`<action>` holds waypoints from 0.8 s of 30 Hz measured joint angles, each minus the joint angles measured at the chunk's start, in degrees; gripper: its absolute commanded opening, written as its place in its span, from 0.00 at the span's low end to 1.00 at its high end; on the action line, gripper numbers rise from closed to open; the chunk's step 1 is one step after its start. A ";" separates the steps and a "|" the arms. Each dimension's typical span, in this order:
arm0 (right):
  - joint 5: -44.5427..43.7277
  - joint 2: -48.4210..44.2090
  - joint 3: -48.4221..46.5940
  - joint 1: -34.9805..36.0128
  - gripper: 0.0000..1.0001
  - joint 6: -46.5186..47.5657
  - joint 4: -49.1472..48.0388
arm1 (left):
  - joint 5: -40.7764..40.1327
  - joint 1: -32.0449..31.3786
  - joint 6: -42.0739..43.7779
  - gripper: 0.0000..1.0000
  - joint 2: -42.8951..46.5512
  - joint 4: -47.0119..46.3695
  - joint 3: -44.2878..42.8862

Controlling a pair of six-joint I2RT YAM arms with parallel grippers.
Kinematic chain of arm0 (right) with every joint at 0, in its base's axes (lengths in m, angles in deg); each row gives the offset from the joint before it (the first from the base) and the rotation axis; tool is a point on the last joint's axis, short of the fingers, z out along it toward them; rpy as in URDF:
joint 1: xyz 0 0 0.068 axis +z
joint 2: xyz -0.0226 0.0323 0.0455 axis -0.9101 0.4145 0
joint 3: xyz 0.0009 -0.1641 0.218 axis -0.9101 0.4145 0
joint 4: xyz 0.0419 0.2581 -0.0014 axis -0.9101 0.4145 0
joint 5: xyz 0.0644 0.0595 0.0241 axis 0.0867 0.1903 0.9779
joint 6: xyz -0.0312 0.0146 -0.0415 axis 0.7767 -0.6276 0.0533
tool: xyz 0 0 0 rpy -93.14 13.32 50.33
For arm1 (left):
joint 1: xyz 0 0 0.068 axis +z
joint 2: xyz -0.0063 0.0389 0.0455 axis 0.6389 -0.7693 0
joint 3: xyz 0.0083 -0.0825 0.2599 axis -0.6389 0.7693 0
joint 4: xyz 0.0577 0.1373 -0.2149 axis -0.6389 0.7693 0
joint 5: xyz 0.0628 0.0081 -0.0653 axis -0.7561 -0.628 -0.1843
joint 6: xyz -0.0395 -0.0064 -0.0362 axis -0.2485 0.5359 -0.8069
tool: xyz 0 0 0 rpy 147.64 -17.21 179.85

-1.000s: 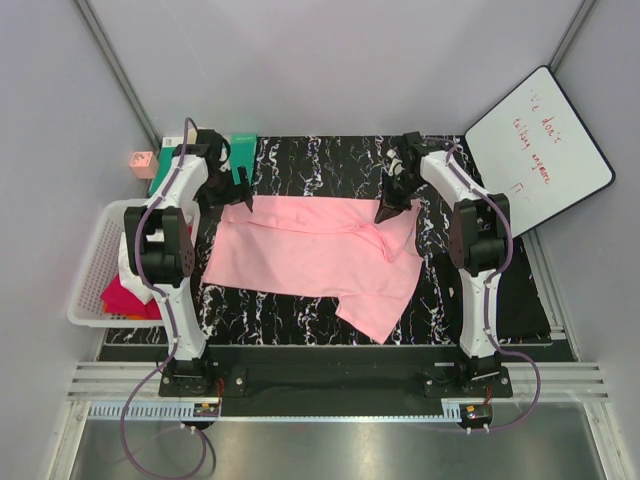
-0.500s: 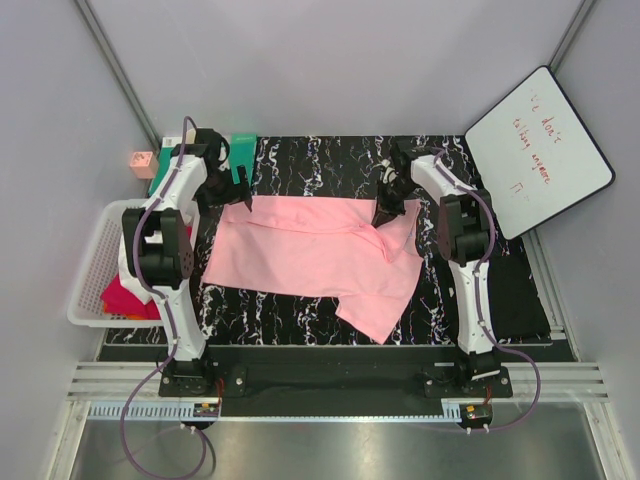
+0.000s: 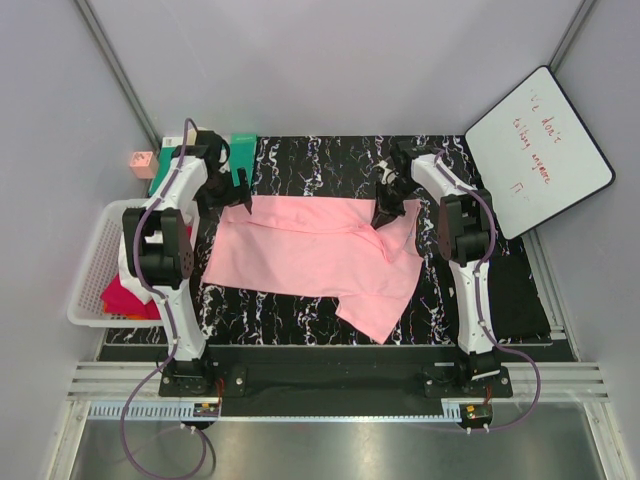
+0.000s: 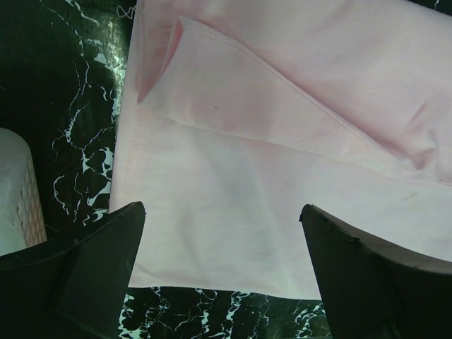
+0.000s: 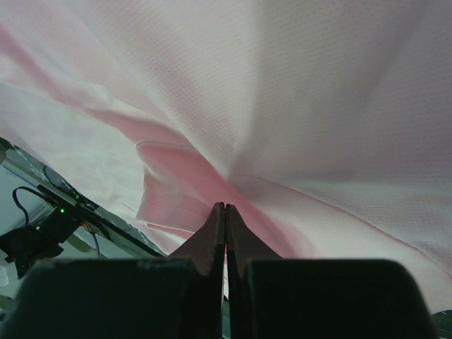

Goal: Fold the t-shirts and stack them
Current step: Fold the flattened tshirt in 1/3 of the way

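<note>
The light pink t-shirt (image 3: 315, 255) lies spread on the black marbled mat, one sleeve hanging toward the near right. My left gripper (image 3: 243, 196) is open over the shirt's far-left corner; in the left wrist view its jaws (image 4: 221, 208) stand wide apart above the shirt's (image 4: 282, 141) hem. My right gripper (image 3: 383, 212) is at the shirt's far-right part, shut (image 5: 226, 206) and empty just over the pink cloth (image 5: 296, 106). The magenta-red t-shirt (image 3: 122, 296) lies in the white basket. I cannot make out the white t-shirt.
A white basket (image 3: 84, 268) stands at the left edge of the mat (image 3: 300, 320). A small pink box (image 3: 141, 159) and a green block (image 3: 243, 152) are at the far left. A whiteboard (image 3: 538, 150) leans at the far right.
My right arm has swung slightly left, its gripper still shut and empty over the pink cloth. The left gripper and the shirt have barely moved.
</note>
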 measured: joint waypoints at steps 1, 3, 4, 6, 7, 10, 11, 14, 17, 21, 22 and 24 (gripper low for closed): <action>0.70 0.00 0.00 0.00 0.00 0.46 0.55 | -0.04 0.00 0.00 0.99 -0.02 0.00 0.20; 2.21 -0.09 0.37 0.00 0.00 1.27 1.36 | -0.22 0.00 0.00 0.99 0.00 0.00 0.63; 3.04 -0.37 1.16 0.02 0.00 1.53 1.44 | -0.33 0.00 0.00 0.99 0.02 0.00 0.87; 3.78 -1.11 2.73 0.11 0.00 1.77 1.92 | -0.50 0.00 0.00 0.99 0.24 0.07 1.57; 4.22 -1.60 3.50 0.24 0.00 1.86 2.12 | -0.59 0.00 0.00 0.99 0.42 -0.02 1.92; 4.74 -3.39 6.03 1.07 0.00 2.16 2.51 | -0.74 0.00 0.00 0.99 1.03 -0.02 3.02; 4.90 -3.85 6.71 1.60 0.00 2.21 2.73 | -0.74 0.00 0.00 0.99 1.22 0.04 3.32; 5.88 -4.55 8.41 3.43 0.00 2.49 2.99 | -0.72 0.00 -0.02 0.99 1.38 0.02 3.65; 5.68 -4.59 9.55 5.05 0.00 2.60 3.15 | -0.72 0.00 -0.02 0.99 1.38 0.00 3.67; 3.21 -4.59 9.29 5.31 0.00 2.19 2.97 | -0.66 0.00 -0.04 0.99 1.36 -0.02 3.65; 2.49 -4.59 8.92 4.76 0.00 1.79 2.69 | -0.63 -0.07 -0.07 0.99 1.36 -0.02 3.58; 1.16 -4.59 7.69 3.43 0.00 0.92 2.43 | -0.61 -0.37 -0.07 0.99 1.11 0.07 2.95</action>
